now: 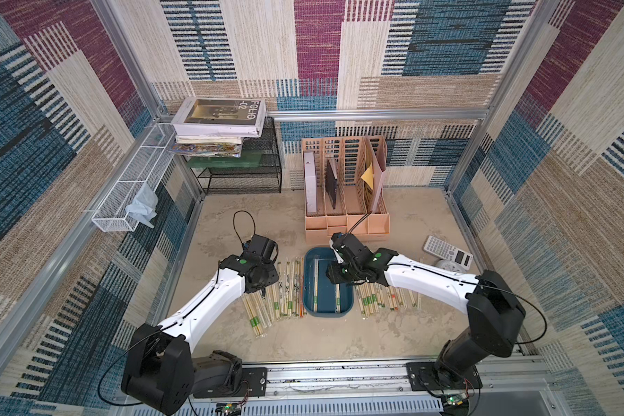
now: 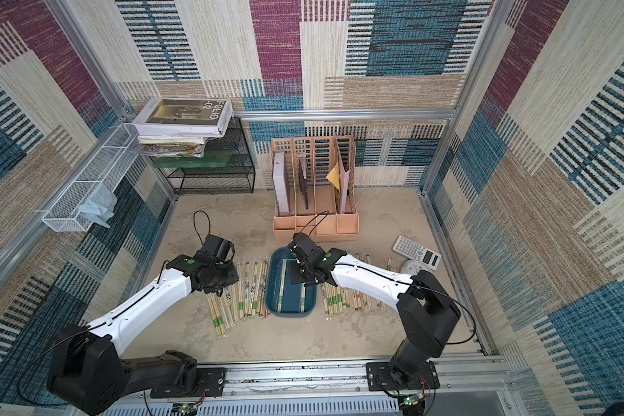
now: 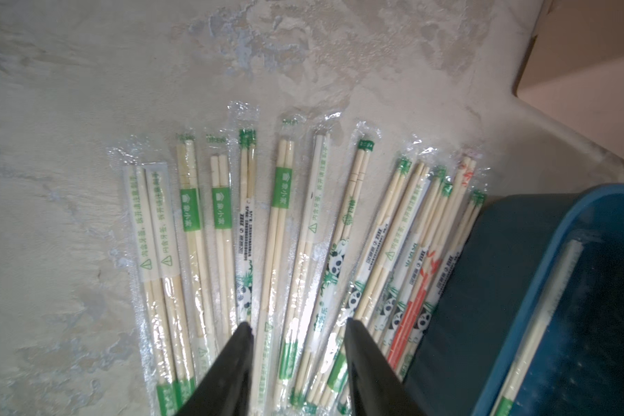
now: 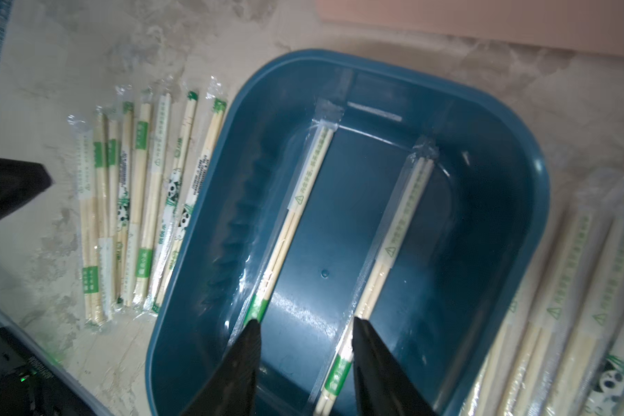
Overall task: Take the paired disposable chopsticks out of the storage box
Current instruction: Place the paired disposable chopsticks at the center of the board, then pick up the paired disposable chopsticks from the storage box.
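My right pincer [image 4: 305, 324], jaws apart and empty over the shallow teal plastic storage box [image 4: 490, 173], should straddle one clear-wrapped pale bamboo chopstick pair [image 4: 407, 212], then close low.

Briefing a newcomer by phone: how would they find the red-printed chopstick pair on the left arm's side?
Find the teal storage box mid-table. In the chopstick row on the left arm's side, look close to the box wall. The red-printed pair has an orange-red wrapper; its neighbours show green bands or pandas.

Teal-blue storage box [image 4: 526, 201], pale chopsticks [image 3: 281, 216] with green bands, panda prints, peach organizer [image 1: 346, 223], black grippers [image 3: 296, 324]
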Controlling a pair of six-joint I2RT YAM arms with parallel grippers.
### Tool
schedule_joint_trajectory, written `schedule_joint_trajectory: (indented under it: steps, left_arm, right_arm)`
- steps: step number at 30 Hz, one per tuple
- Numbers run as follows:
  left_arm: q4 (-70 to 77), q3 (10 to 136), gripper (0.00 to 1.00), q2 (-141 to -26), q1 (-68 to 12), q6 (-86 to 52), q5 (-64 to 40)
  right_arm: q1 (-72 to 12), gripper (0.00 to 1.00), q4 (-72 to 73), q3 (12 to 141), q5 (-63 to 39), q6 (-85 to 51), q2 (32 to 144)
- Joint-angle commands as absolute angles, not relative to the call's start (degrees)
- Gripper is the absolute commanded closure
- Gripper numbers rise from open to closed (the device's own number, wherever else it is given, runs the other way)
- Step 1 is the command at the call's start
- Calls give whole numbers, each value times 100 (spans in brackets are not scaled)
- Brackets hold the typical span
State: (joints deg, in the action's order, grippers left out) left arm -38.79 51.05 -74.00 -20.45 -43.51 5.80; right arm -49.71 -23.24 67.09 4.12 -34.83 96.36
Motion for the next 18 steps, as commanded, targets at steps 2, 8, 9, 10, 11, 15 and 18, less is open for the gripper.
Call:
schedule_joint_trajectory:
  steps: [2, 8, 9, 10, 11, 15, 18]
  left_arm:
    - [-3602, 5120, 56, -7465, -2062, -4342, 246]
    - [-3460, 5081, 56, -7532, -2065, -4172, 178]
    - [-3440, 5072, 56, -7528, -2065, -4166, 180]
    - [-3406, 5071, 56, -7516, -2065, -4142, 163]
    - [-3391, 5066, 56, -7519, -2065, -4132, 145]
    - [-3351, 5076, 56, -7548, -2065, -4098, 127]
    - [-3331, 5071, 56, -7550, -2065, -4096, 141]
  right_arm:
    - [-5013, 55, -2681, 6919, 933, -3840, 10033]
    - [-5001, 55, -2890, 7176, 1078, -3990, 10619]
    - [-4992, 55, -2918, 7198, 1090, -4018, 10692]
    - [-4988, 55, -2930, 7215, 1104, -4034, 10759]
    - [-4977, 55, -2943, 7217, 1102, -4058, 10812]
    - [-4961, 55, -2918, 7225, 1108, -4139, 11037]
    - [-4957, 56, -2884, 7276, 1074, -4133, 11198]
